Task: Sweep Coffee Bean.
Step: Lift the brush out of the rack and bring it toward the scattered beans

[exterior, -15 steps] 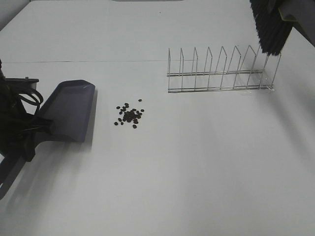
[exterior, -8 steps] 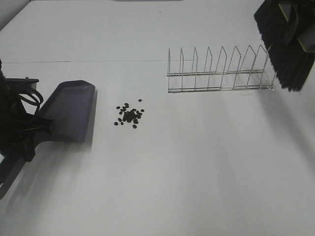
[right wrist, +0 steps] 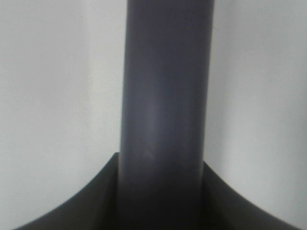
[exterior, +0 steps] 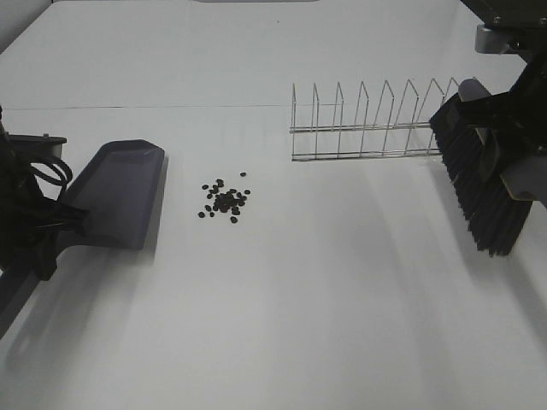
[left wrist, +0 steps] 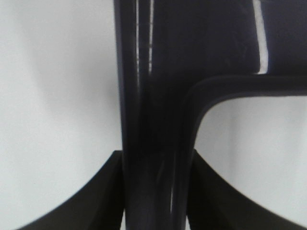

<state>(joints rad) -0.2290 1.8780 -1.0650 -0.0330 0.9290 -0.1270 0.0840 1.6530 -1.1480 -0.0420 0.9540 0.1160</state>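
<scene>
A small cluster of dark coffee beans [exterior: 225, 201] lies on the white table, just right of the grey dustpan [exterior: 120, 192]. My left gripper [exterior: 51, 226] is shut on the dustpan's handle [left wrist: 153, 167], and the pan's open edge faces the beans. My right gripper [exterior: 526, 162] is shut on the brush's grey handle [right wrist: 163, 120]. The brush's black bristles [exterior: 479, 192] hang tilted above the table at the far right, well away from the beans.
A wire dish rack [exterior: 380, 124] stands behind and to the right of the beans, just left of the brush. The white table [exterior: 299, 299] stretches across the whole view, with its far edge at the top.
My right gripper has carried the brush down and toward the front, from above the rack's right end to beside it. The dustpan, the beans and the left arm have not moved.
</scene>
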